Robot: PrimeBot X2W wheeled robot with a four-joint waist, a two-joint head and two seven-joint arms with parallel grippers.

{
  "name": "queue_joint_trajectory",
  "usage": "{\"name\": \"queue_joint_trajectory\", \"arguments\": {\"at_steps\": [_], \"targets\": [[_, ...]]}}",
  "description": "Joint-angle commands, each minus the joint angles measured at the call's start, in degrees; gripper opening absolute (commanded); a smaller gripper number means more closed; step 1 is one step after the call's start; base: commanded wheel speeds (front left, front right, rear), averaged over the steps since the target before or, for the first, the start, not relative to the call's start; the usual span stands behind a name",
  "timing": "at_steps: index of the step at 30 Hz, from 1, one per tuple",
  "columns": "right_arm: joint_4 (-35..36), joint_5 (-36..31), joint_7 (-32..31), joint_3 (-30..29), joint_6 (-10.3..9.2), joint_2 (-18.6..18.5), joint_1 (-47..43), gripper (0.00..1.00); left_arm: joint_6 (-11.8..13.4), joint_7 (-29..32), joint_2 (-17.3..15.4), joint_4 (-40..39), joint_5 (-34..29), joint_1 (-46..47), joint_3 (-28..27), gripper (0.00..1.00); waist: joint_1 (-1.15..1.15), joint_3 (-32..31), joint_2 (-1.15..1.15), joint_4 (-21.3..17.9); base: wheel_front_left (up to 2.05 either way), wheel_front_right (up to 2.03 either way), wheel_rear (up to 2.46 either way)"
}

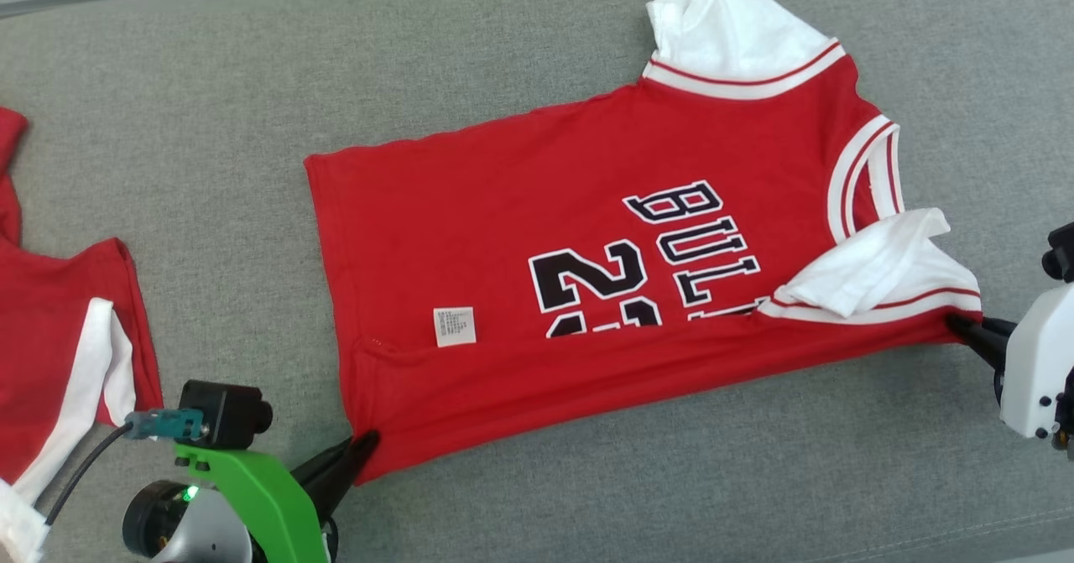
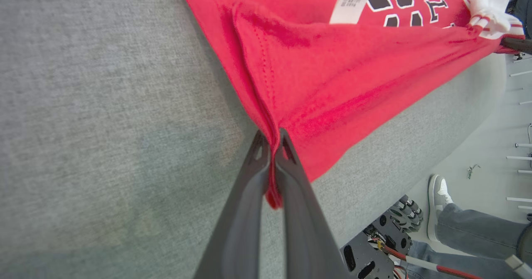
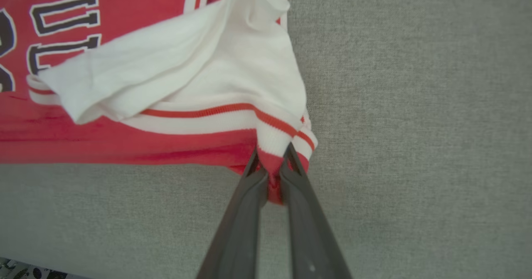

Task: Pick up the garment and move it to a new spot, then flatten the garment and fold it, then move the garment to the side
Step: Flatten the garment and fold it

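The garment (image 1: 520, 236) is a red jersey with white sleeves and dark lettering, lying sideways on the grey surface with its near long edge folded over. My left gripper (image 1: 362, 444) is shut on the hem corner at the lower left; the left wrist view shows red cloth (image 2: 332, 87) pinched between the fingers (image 2: 249, 187). At the right, my right gripper (image 1: 956, 323) is shut on the shoulder corner by the white sleeve (image 1: 873, 273). In the right wrist view the striped trim (image 3: 270, 137) is clamped between its fingers (image 3: 299, 196).
Another red and white garment (image 1: 59, 345) lies at the left edge of the grey surface (image 1: 210, 127). In the left wrist view, past the surface's edge, a person's foot in a grey shoe (image 2: 438, 193) stands on the floor beside robot hardware (image 2: 386, 237).
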State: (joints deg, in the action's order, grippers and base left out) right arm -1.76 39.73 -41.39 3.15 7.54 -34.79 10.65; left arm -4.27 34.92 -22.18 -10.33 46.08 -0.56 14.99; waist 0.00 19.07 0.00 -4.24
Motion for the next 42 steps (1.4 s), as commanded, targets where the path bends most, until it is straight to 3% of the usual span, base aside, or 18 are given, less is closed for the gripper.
{"name": "queue_joint_trajectory", "arguments": {"at_steps": [1, 5, 6, 7, 8, 15, 18, 20, 27, 32, 42], "targets": [[0.60, 0.87, -0.73, -0.31, -0.09, -0.18, -1.46, 0.00, 0.81, 0.67, -1.22, -0.79, 0.41, -1.55, -0.96, 0.00, 0.00, -0.71, 0.00, -0.72, 0.00, 0.00, 0.00], [1.85, 1.44, -0.33, 0.84, -0.09, 1.56, -2.62, 0.00, 2.08, 1.13, -1.30, -2.09, 1.42, -3.76, -1.50, 0.00, 0.00, 1.27, 0.00, -1.13, 0.00, 0.00, 0.00], [1.68, 0.88, 0.89, 1.00, -0.09, 2.25, -2.11, 0.00, 2.31, 0.98, -1.15, -1.96, 1.03, -3.95, -1.38, 0.10, 0.00, 1.68, 0.00, -1.23, 0.00, 0.00, 0.00], [1.59, 0.48, 1.87, 1.34, -0.09, 2.83, -1.75, 0.67, 2.55, 0.63, -0.78, -1.85, 0.99, -4.13, -1.50, 0.69, 0.00, 1.96, 0.00, -1.28, 0.00, 0.00, 0.00], [1.45, -0.10, 3.02, 1.67, -0.08, 3.36, -1.43, 1.00, 3.02, 0.01, -0.68, -1.59, 0.44, -4.07, -1.78, 1.00, 0.00, 2.13, 0.00, -1.30, 0.00, 0.00, 0.00], [5.40, -0.36, 4.84, -0.33, -0.06, 1.56, 4.04, 1.00, 4.57, -2.52, -2.97, -4.59, -3.86, -0.32, -3.86, 1.00, 0.00, 2.98, 0.00, -0.18, 0.00, 0.00, 0.00], [5.94, -2.52, 3.52, -1.62, -0.05, 0.45, 10.54, 1.00, 5.05, -2.78, -4.13, -4.16, -6.96, 7.09, -4.79, 1.00, 0.00, 5.12, 0.00, 1.57, 0.00, 0.00, 0.00], [4.42, -3.59, 2.83, -1.38, -0.04, 1.17, 16.48, 1.00, 4.69, -2.18, -2.71, -1.58, -7.96, 13.73, -3.41, 1.00, 0.00, 7.16, 0.00, 3.26, 0.00, 0.00, 0.00], [-10.27, -11.59, 0.38, 2.74, -0.04, 6.06, 38.19, 1.00, 0.90, -2.07, 5.65, 18.12, -11.06, 37.21, 4.64, 1.00, 0.00, 12.68, 0.00, 9.91, 0.00, 0.00, 0.00], [-22.72, -17.89, 1.41, 4.62, -0.05, 7.95, 45.94, 1.00, -1.45, -4.42, 11.00, 29.33, -10.31, 44.19, 8.22, 1.00, 0.00, 13.54, 0.00, 12.84, 0.00, 0.00, 0.00], [-36.97, -23.40, 6.76, 9.23, -0.05, 9.97, 51.49, 1.00, -2.82, -8.57, 12.64, 40.54, -8.83, 48.68, 13.08, 1.00, 0.00, 14.61, 0.00, 13.48, 0.00, 0.00, 0.00]]}}
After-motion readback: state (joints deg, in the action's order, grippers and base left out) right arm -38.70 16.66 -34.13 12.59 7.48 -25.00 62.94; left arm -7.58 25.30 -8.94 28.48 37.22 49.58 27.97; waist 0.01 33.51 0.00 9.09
